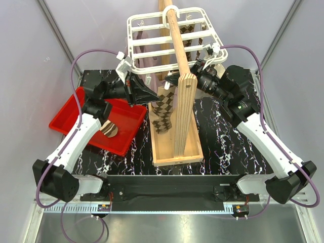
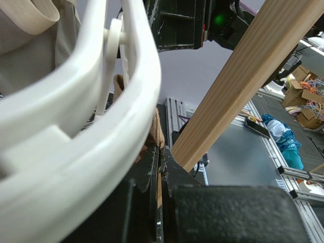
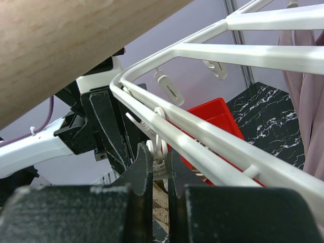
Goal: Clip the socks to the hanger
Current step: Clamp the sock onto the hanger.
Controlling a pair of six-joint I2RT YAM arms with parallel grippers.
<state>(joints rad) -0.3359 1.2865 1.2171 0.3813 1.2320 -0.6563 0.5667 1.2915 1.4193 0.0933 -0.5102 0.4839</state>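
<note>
Near edge: both arm bases, arms reaching toward table centre.

Near-left: red bin (image 1: 66, 114) with one striped brown-cream sock (image 1: 108, 129) lying in it.

Centre: wooden stand (image 1: 185, 101) with its tray base (image 1: 177, 152) on the black marbled table (image 1: 217, 147). The pole leans toward the far edge. A checkered sock (image 1: 164, 109) hangs down beside the pole, over the tray.

Left gripper (image 2: 161, 157) comes in from the left, level with the sock top. Fingers are pinched together with brown fabric between them, so it's clamped on the checkered sock's upper edge.

Right gripper (image 3: 159, 162) comes in from the right, under the hanger's near rail. Its jaws are squeezed onto a white clip peg (image 3: 159, 152), and there's brown-cream fabric just below the peg, between the fingers.

Far centre: white hanger (image 1: 152, 41) hooked over the pole top, frame tilted. A mauve sock (image 1: 152, 55) and another checkered sock (image 1: 190, 33) hang under its far bars.
</note>
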